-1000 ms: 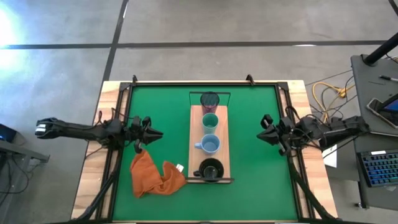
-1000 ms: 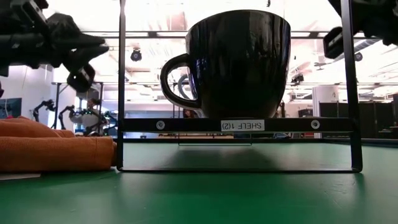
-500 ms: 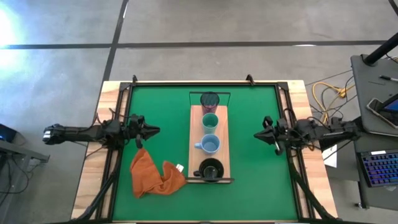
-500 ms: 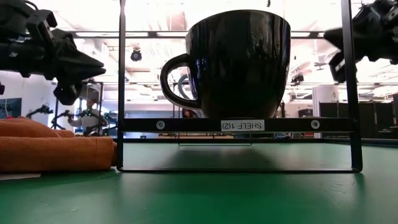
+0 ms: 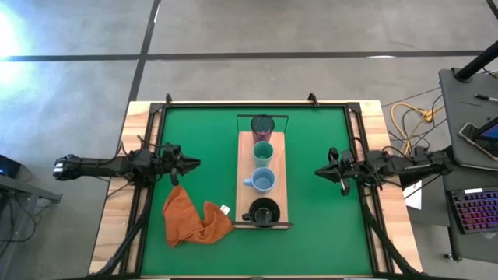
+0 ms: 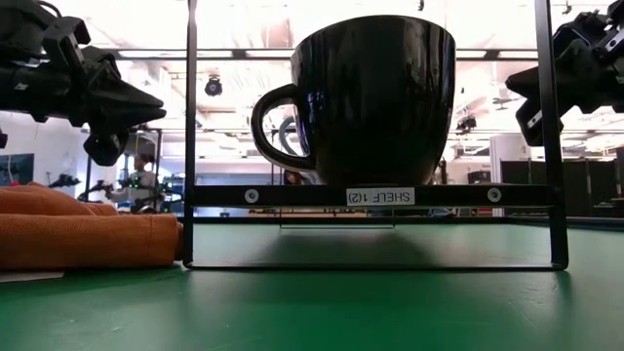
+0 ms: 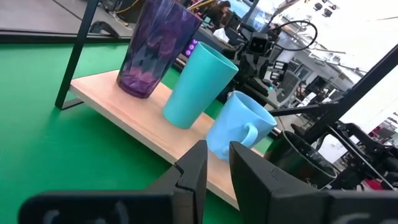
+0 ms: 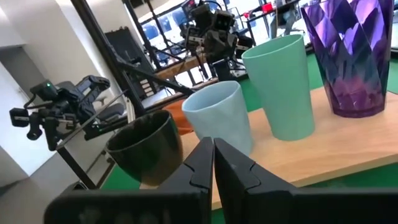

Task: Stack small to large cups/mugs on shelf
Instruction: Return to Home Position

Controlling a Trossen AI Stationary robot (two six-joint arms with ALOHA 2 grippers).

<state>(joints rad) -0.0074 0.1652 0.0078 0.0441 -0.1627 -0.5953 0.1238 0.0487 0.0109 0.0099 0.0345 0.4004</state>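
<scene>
Four vessels stand in a row on the light-wood shelf [image 5: 274, 167]: the purple cup [image 5: 262, 125] at the far end, then the teal cup [image 5: 263, 151], the light blue mug [image 5: 263, 182], and the black mug [image 5: 263, 211] at the near end. Each rests on its base. My left gripper [image 5: 196, 163] hovers left of the shelf, pointing at it, its fingers a narrow gap apart [image 7: 217, 155] and empty. My right gripper [image 5: 319, 171] hovers right of the shelf, pointing at it, shut and empty [image 8: 213, 146].
An orange cloth [image 5: 194, 218] lies crumpled on the green mat [image 5: 210, 124], near and left of the shelf, below my left gripper. The shelf's black wire frame [image 6: 190, 127] stands up at both ends. Bare mat lies on either side of the shelf.
My right gripper has moved a little toward the shelf and come down slightly. My left gripper has come down and shifted a little and then kept still. The cups and the shelf have stayed in place.
</scene>
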